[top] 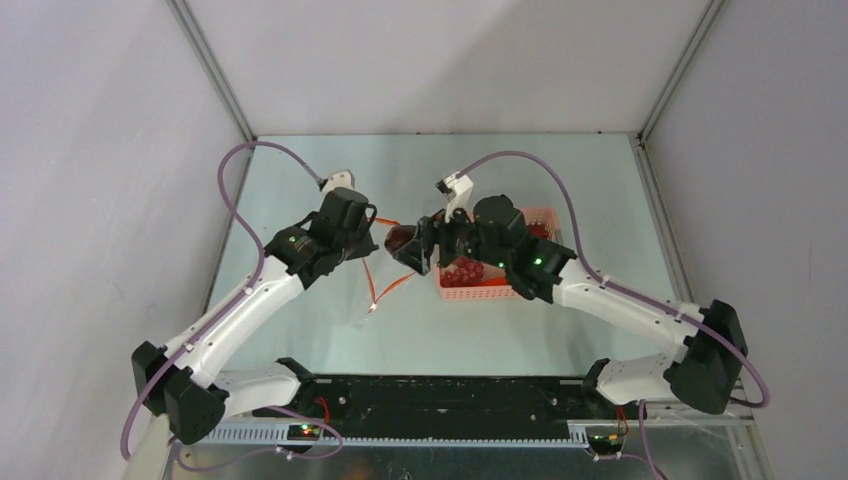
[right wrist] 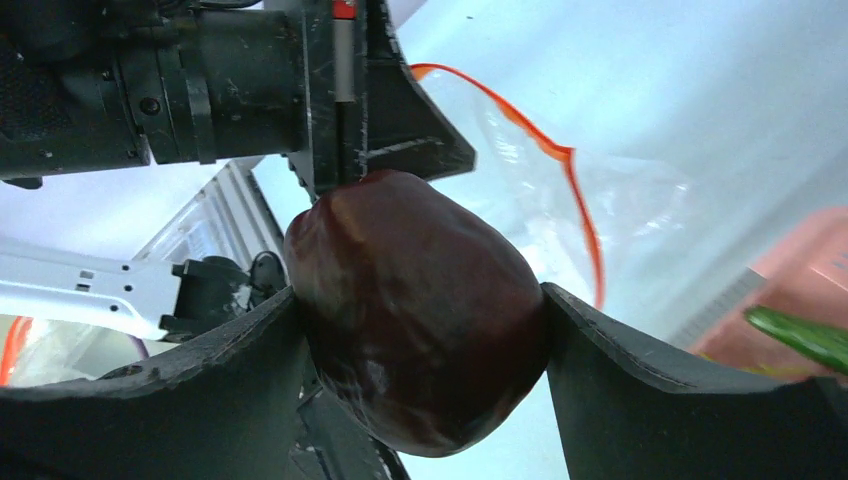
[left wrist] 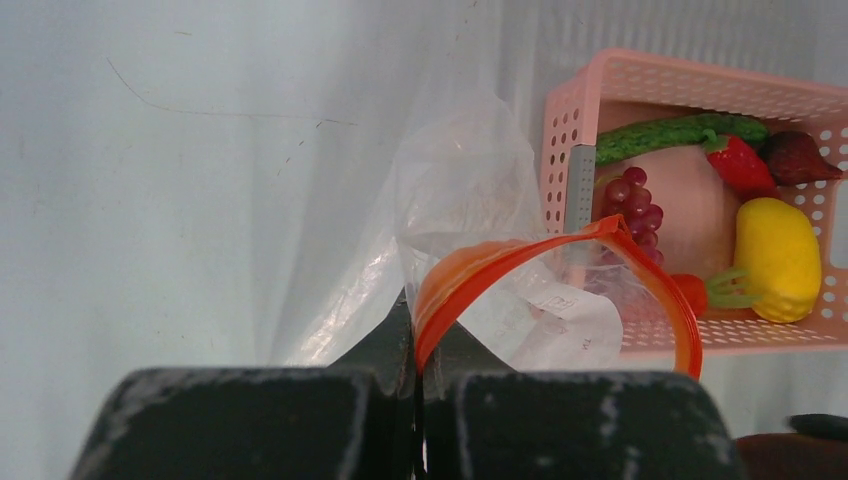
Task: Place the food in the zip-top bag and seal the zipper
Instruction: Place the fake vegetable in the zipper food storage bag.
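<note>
— Pale green table lies between white walls on three sides; where is there open room on it?
— Bare surface shows in front of the pink mesh basket and along the left wall; the basket sits right of centre, clear of the table's edges; both arms meet just left of it.
— What does the left gripper hold?
— Its jaws are pressed together on the zipper of the zip-top bag; the orange-red strip bows out in a loop, so the mouth stands open; the clear bag hangs down toward the table.
— And the right gripper?
— Its jaws stand wide, clamped on one dark round fruit; the fruit is just beside the left gripper and near the open mouth; whether it touches the strip cannot be told.
— How many pieces lie in the basket?
— One long green pod; one strawberry-like red piece; one dark red piece in the far corner; one yellow lemon-like fruit; one grape bunch; one red piece with a green stem, partly behind the strip; six in view there; one bag, one basket, one white label on the bag.
</note>
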